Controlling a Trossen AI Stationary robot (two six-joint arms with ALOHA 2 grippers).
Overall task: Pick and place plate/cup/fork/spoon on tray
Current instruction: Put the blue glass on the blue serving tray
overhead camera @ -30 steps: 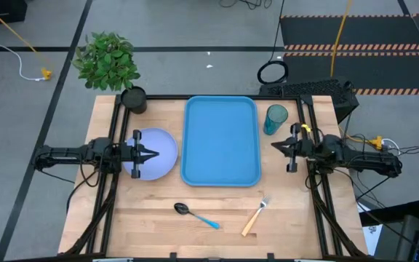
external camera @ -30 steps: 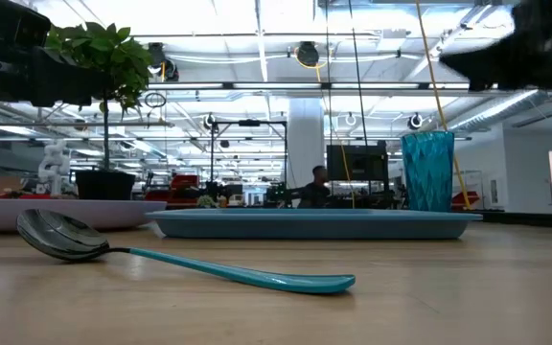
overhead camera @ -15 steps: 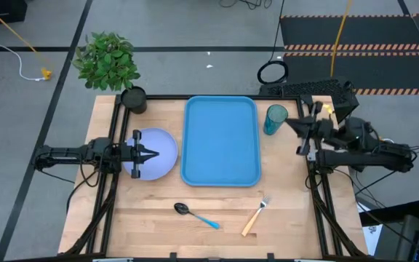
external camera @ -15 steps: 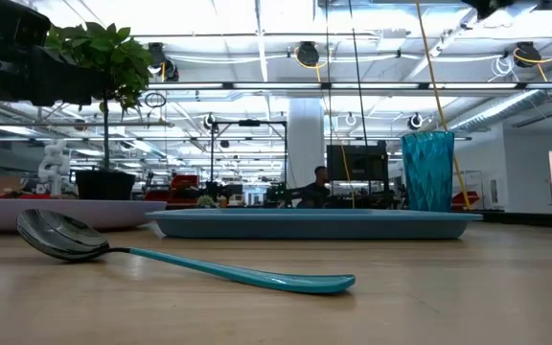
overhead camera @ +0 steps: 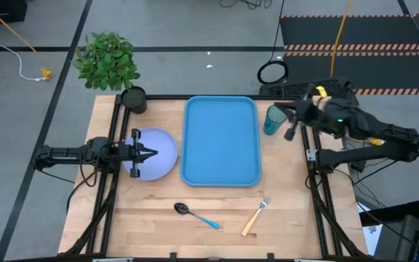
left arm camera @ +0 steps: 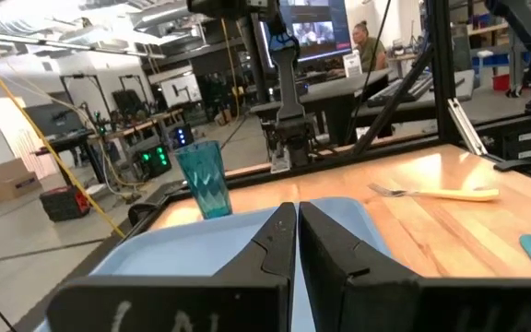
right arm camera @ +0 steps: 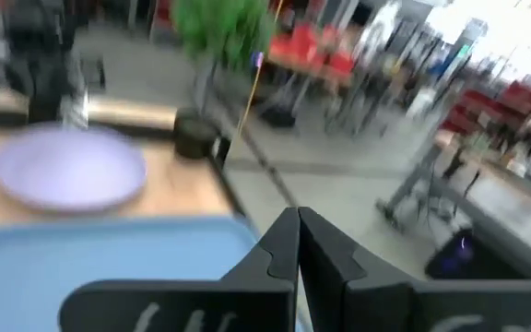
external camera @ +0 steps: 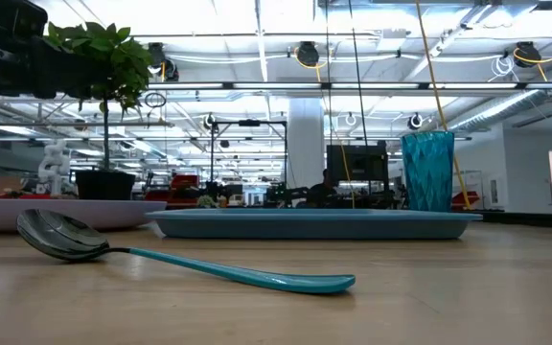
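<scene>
At frame centre you see a bright-blue tray [overhead camera: 221,142]. Left of it lies a pale lavender plate [overhead camera: 158,153]. The ribbed cup [overhead camera: 275,118] at upper right is translucent teal. Lower centre: the spoon [overhead camera: 197,215] has a light-blue handle, the fork [overhead camera: 254,217] a tan one.

Four cameras on one table — you see it from above, level, and both wrists.

The high view looks straight down on the whole table [overhead camera: 158,218]; the low view sits at the tabletop, close to the spoon [external camera: 161,259], facing the room. Both wrist views share the tray [left arm camera: 192,244] — from opposite sides.
</scene>
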